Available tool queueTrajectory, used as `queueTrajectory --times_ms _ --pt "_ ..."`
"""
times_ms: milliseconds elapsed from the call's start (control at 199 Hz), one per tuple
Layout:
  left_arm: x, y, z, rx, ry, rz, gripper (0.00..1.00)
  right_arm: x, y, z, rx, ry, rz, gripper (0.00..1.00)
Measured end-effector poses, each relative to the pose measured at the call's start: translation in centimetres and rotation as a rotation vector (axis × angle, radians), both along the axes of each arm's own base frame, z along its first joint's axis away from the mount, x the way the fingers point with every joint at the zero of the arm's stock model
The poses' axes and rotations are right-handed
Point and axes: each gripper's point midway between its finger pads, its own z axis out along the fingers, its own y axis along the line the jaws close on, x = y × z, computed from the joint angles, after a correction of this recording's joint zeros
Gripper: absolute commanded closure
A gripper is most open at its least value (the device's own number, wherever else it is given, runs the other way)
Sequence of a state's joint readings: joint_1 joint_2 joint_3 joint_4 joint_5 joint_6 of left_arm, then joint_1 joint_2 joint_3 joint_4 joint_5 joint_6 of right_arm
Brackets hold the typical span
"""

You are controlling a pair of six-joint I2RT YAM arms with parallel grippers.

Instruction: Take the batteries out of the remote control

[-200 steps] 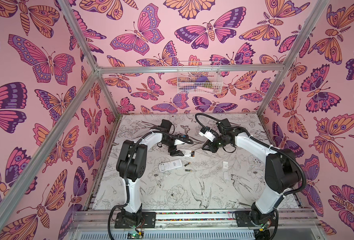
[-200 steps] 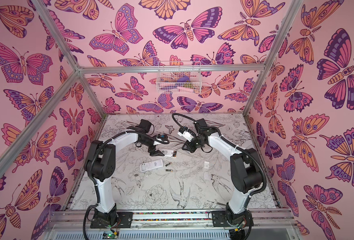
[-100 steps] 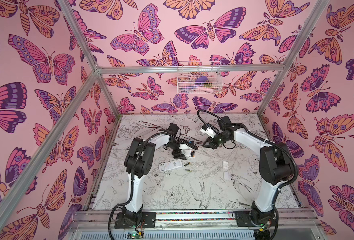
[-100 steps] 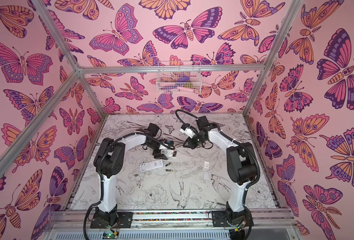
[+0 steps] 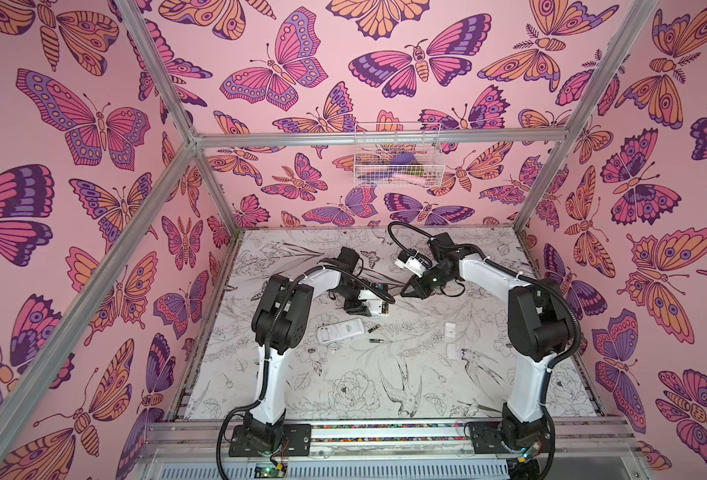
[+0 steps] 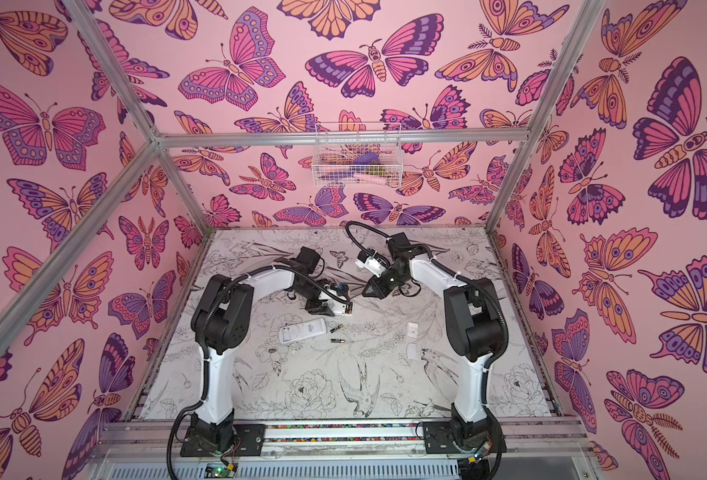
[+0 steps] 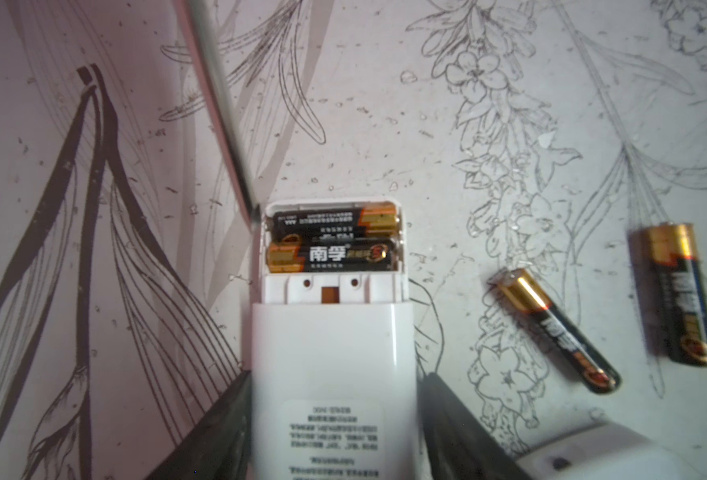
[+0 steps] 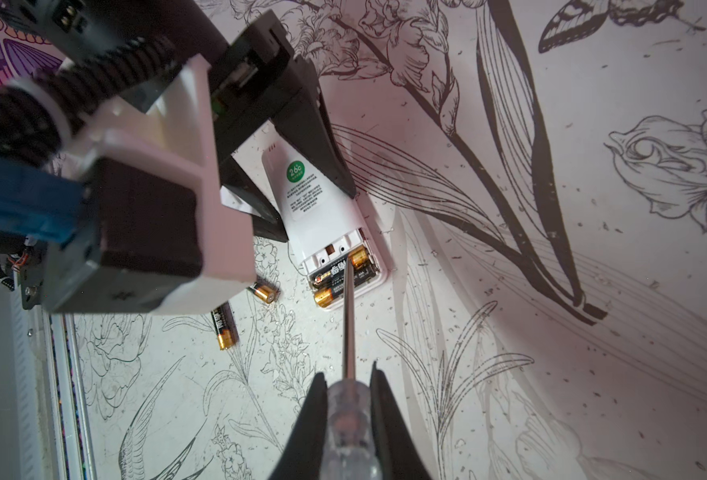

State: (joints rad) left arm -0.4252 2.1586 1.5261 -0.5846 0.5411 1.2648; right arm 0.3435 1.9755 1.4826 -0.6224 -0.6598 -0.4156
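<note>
A white remote control (image 7: 331,353) lies back-up on the mat with its compartment open. Two batteries (image 7: 335,257) sit inside it, side by side. My left gripper (image 7: 335,376) is shut on the remote's body, one finger against each long side. In both top views the same remote (image 5: 379,306) (image 6: 340,306) lies at the left gripper (image 5: 360,305). My right gripper (image 8: 347,372) is shut on a clear-handled screwdriver (image 8: 347,415); its tip is held just short of the batteries (image 8: 343,270) in the compartment. Two loose batteries (image 7: 559,328) (image 7: 682,295) lie on the mat beside the remote.
A second white remote (image 5: 340,330) lies nearer the front, next to the loose batteries (image 5: 373,328). Two small white covers (image 5: 450,330) (image 5: 453,350) lie to the right. A wire basket (image 5: 397,156) hangs on the back wall.
My left gripper's jaws have narrowed onto the remote. Both arms' elbows have swung inward. The right gripper has kept its hold on the screwdriver near the remote.
</note>
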Motion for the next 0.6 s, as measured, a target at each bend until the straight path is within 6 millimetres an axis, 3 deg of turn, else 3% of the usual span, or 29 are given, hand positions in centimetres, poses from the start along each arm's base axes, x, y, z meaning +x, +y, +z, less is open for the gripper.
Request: queueTrajectory --times_ms 166,604 --pt "0.0 -0.1 0.0 0.003 -0.006 -0.007 0.55 0.1 0.3 -0.1 -0.002 -0.001 0.009 1.00" --pt "0.0 -0.1 0.0 0.002 -0.007 -0.009 0.56 0.4 0.3 -1.5 -0.041 0.012 0.005 1.00"
